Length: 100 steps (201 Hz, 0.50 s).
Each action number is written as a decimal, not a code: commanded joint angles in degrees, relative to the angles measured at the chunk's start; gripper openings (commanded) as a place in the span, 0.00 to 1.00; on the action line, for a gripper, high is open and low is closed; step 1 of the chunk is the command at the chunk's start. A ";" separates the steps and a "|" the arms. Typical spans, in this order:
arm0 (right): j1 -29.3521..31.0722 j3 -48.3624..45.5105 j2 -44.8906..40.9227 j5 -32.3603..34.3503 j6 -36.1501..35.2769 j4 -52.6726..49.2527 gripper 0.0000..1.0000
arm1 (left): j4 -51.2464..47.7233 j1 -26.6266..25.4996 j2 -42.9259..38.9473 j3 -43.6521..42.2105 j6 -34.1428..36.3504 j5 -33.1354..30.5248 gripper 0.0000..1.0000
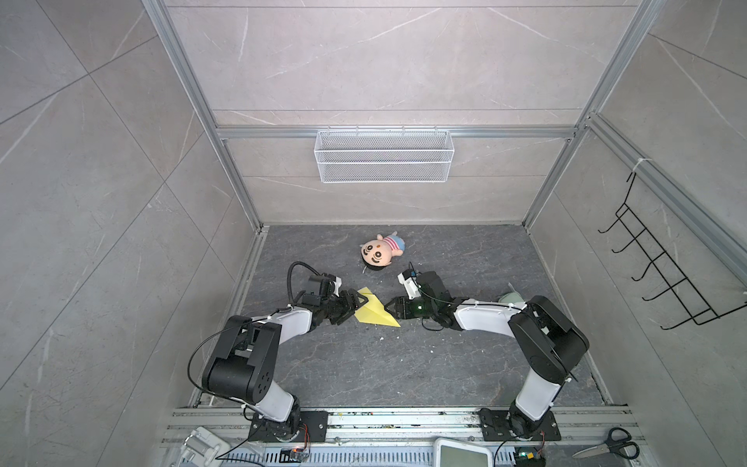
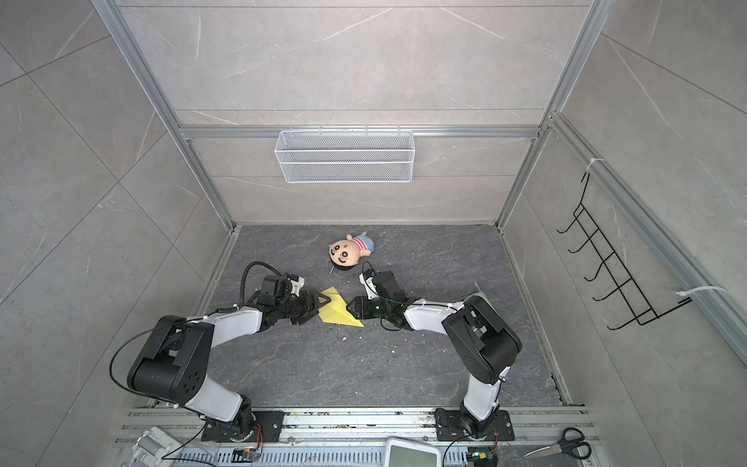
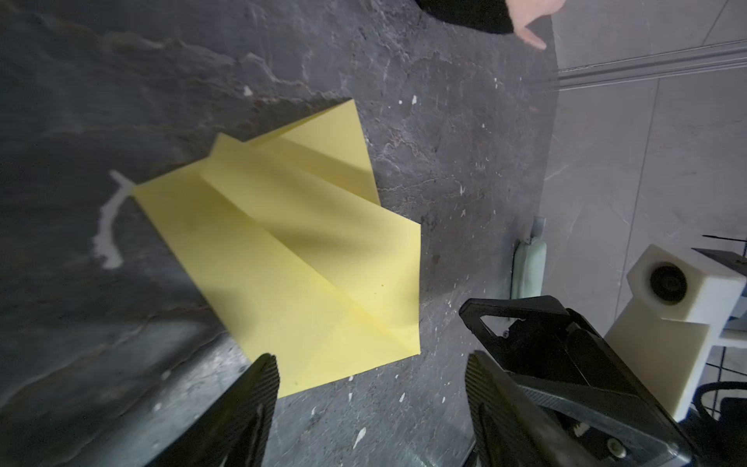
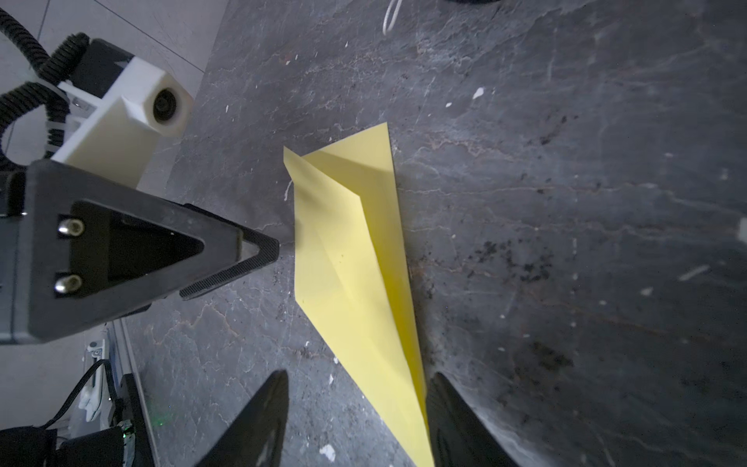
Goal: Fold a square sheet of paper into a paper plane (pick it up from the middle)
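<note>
- Left gripper (image 1: 351, 309): jaws apart, holding nothing, just beside the left edge of the paper plane (image 1: 374, 313).
- Paper plane: lies on the dark, veined, speckled table (image 1: 404, 364), between both grippers.
- Plush doll (image 1: 380, 250): lies farther back.
- Right gripper (image 1: 390, 309): jaws apart astride the pointed end; finger contact appears unlikely.
- Room: grey tiled walls (image 1: 81, 202), wire basket (image 1: 384, 155) on the back wall, hook rack (image 1: 663, 275) on the right.

The plane (image 1: 376, 310) lies on the table (image 1: 404, 364) between left gripper (image 1: 355, 309) and right gripper (image 1: 390, 308). The doll (image 1: 379, 251) sits behind them; a pad (image 1: 510, 298) seems tucked behind the right arm (image 1: 485, 319).
</note>
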 commanded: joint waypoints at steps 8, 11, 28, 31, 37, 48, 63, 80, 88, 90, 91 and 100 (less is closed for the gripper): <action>-0.08 2.29 1.52 0.50 -1.90 -1.12 0.58 | 9.03 0.08 4.23 1.14 -3.80 3.33 0.70; -0.03 2.64 1.80 0.23 -1.98 -1.43 0.57 | 9.29 0.11 4.67 1.28 -4.00 3.45 0.68; -0.02 5.41 3.69 -1.71 -3.34 -4.91 0.54 | 10.86 0.13 6.85 1.26 -5.25 3.77 0.64; -0.04 5.88 4.02 -1.79 -3.58 -5.64 0.53 | 11.18 0.13 7.11 1.13 -5.53 3.77 0.63; 0.03 6.78 4.64 -1.68 -3.80 -6.96 0.51 | 12.14 0.10 7.48 0.88 -6.16 3.87 0.63; 0.01 8.40 5.90 -1.30 -4.49 -9.58 0.47 | 13.35 0.13 8.05 0.64 -6.53 3.95 0.62; -0.05 10.34 7.64 -1.20 -5.15 -11.99 0.42 | 13.55 0.13 8.68 0.60 -6.63 3.84 0.60; -0.07 11.65 8.86 -0.64 -5.67 -13.70 0.39 | 13.73 0.16 9.05 0.32 -6.50 3.72 0.59; -0.02 11.86 9.36 -0.21 -5.78 -14.16 0.38 | 13.59 0.21 9.16 0.28 -6.27 3.46 0.58; -0.03 11.95 9.41 -0.12 -5.78 -14.31 0.38 | 13.59 0.19 9.20 0.28 -6.25 3.41 0.58; -0.07 12.05 9.46 0.00 -5.78 -14.44 0.38 | 13.59 0.20 9.16 0.28 -6.23 3.40 0.58; -0.19 12.62 10.15 0.31 -6.00 -15.42 0.38 | 13.59 0.21 9.17 0.28 -6.15 3.39 0.57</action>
